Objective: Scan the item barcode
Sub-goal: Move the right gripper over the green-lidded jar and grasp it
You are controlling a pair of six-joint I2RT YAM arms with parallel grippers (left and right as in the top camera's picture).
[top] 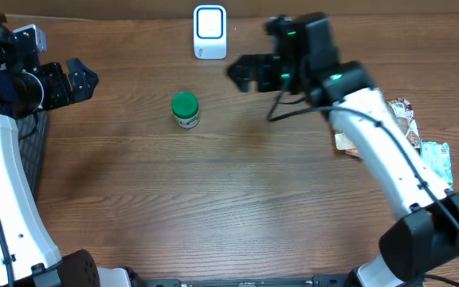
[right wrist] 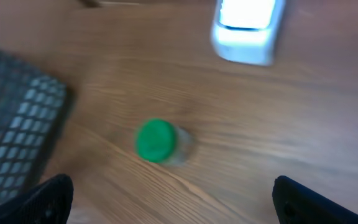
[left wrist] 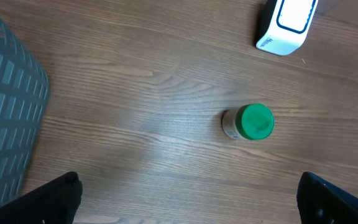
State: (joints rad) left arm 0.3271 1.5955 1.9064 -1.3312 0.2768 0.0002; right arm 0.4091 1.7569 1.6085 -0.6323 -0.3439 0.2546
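At the bottom edge of the overhead view sit the two arm bases, and from them the white links climb the left and right sides of the frame over the wooden table (top: 213,199). A dark mesh basket (left wrist: 5,124) lies at the left edge, just beside the left arm. A few crinkled snack packets (top: 421,143) lie at the right edge, partly under the right arm. Further up, a little left of centre, the small bottle with the green cap (top: 186,109) stands alone on bare wood with its cap up, touching nothing; its label print is too small to read. The left gripper (top: 92,80) hangs in the upper left, well apart from the bottle. In its wrist view its dark fingertips (left wrist: 51,199) sit in the two lower corners, spread wide with only table between them. The right gripper (top: 237,73) hovers above and to the right of the bottle, pointing left. Its fingertips (right wrist: 42,199) are likewise parted to the lower corners of its own (rather blurred) wrist view and hold nothing, with the bottle showing between and beyond them. Farthest off, at the top centre of the overhead frame, the white scanner (top: 209,32) stands with its blue-rimmed window lit. It is beyond the bottle and apart from it, just left of the right gripper.
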